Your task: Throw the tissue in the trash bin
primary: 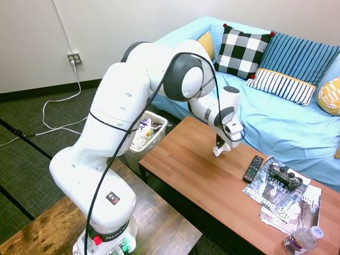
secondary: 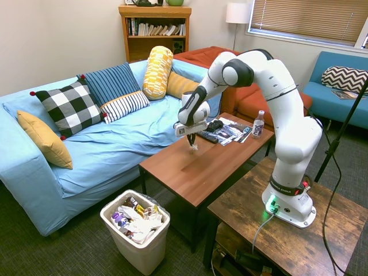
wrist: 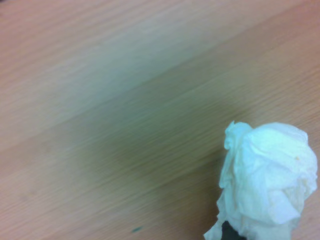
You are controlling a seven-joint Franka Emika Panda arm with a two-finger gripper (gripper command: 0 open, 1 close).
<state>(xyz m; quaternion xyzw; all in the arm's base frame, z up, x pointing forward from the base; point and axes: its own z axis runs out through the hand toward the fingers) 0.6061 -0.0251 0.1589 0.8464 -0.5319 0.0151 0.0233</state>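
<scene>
The gripper (primary: pixel 219 148) is hanging over the wooden coffee table (primary: pixel 191 170), pointing down, with its jaws pinching the tissue (primary: pixel 217 151), a small crumpled white wad that is dangling clear of the tabletop rather than resting on it. In the second exterior view the gripper (secondary: pixel 191 144) is sitting above the middle of the coffee table (secondary: pixel 190 172), toward the sofa side, and the tissue (secondary: pixel 192 147) is showing only as a small pale scrap at the fingertips. The wrist view is showing the tissue (wrist: pixel 265 182) up close as a wrinkled white ball, with blurred wood grain of the coffee table (wrist: pixel 110 100) beneath it. The trash bin (secondary: pixel 135 230) is standing on the carpet just off the coffee table's end, well apart from the tissue, its liner folded over the rim and its inside already holding mixed rubbish; in the first exterior view the trash bin (primary: pixel 159 130) is partly hidden behind the arm. At the coffee table's far end from the bin, a black remote control (primary: pixel 253 169) is lying beside glossy magazines (primary: pixel 289 204), with a game controller (primary: pixel 285 176) resting on them and a water bottle (primary: pixel 303 240) near the corner. A light blue sofa (secondary: pixel 109 144) with patterned cushions is running along the coffee table's long side.
</scene>
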